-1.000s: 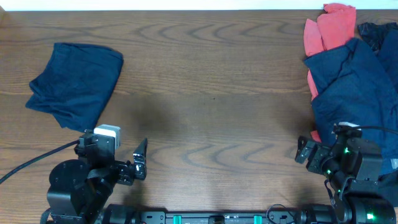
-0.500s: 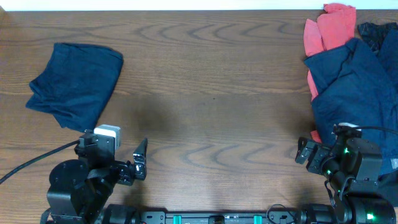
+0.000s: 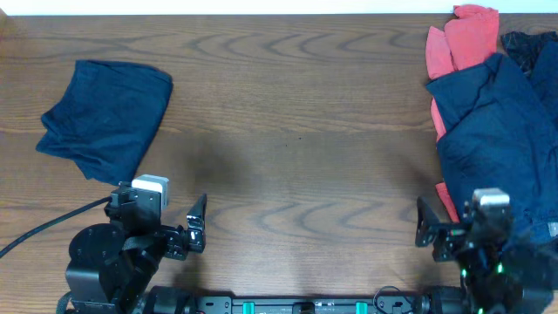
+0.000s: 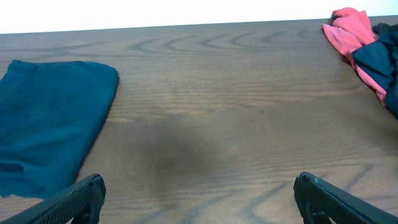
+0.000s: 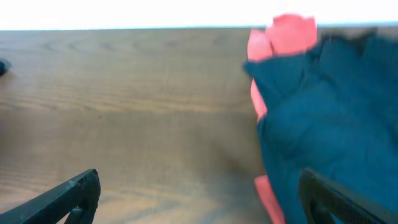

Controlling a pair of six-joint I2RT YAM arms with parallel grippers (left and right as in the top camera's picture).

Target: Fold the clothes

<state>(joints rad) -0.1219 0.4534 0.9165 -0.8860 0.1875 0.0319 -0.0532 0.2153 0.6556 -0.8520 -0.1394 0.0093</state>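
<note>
1. Two arms were seen at the near edge of a wooden tabletop [image 3: 296,131], one toward each lower corner of the overhead view.
2. The left hand [image 3: 197,223] was held released high over the wood. In its wrist view both fingers [image 4: 74,198] were spread wide at the lower corners, with nothing between them.
3. The right hand [image 3: 425,228] was likewise released, with its fingers [image 5: 68,194] set wide apart and empty. This wrist view was blurred.
4. The navy-blue shorts [image 3: 105,118] were laid folded on the far-left part of the tabletop, well apart from both hands. A compact shape with a rumpled lower-left edge was formed.
5. In the left wrist view the navy-blue shorts [image 4: 50,124] were shown at the left, lying flat on the wood.
6. At the right edge a navy garment [image 3: 497,131] was draped over a coral-red garment [image 3: 462,39]. The red cloth was exposed beyond its far end and along its left border.
7. The near end of the navy garment was found just beside the right hand; whether the two touched could not be told.
8. A darker garment [image 3: 532,48] was partly seen at the far-right corner, cut off by the frame.
9. A black cable [image 3: 44,231] was run from the left arm to the left edge, and a white block [image 3: 150,185] was mounted on that arm.
</note>
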